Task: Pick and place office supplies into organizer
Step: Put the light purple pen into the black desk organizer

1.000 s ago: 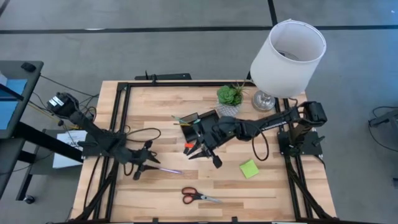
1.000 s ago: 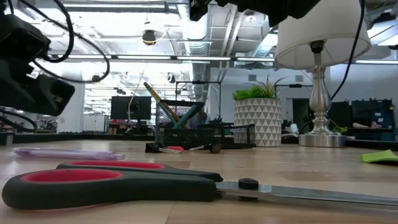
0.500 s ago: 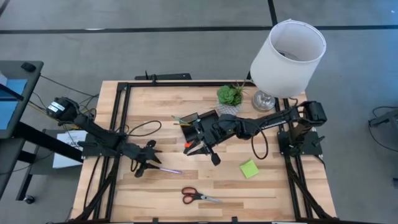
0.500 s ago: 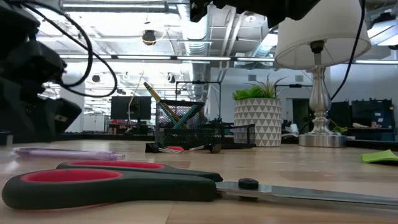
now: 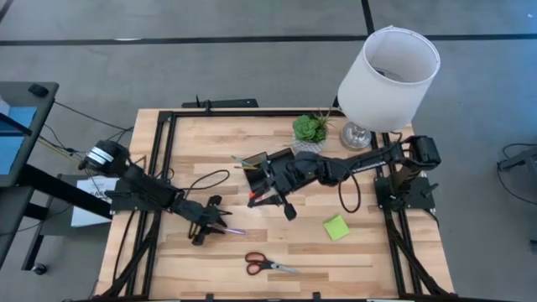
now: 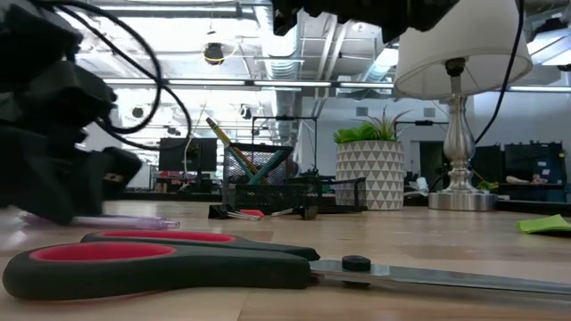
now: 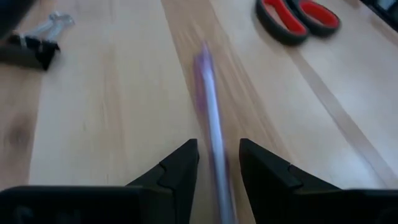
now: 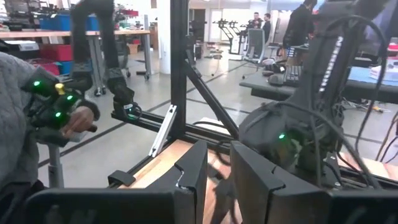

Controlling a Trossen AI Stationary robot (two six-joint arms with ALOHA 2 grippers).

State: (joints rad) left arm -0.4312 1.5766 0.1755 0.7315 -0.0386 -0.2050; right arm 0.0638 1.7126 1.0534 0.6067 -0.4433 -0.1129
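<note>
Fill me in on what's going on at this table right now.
Two robot arms are sorting office supplies into a black organizer. The left tool is down at the table, open, its fingers on either side of a purple pen lying flat on the wood, not yet gripped. The right tool hangs just in front of the organizer, which already holds a few pens. The red-handled scissors and the green sticky-note pad lie on the table.

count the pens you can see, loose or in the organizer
3, maybe more hidden. A purple pen lies on the table between the left gripper's fingers; a brown pen and a teal pen stand in the organizer.
</note>
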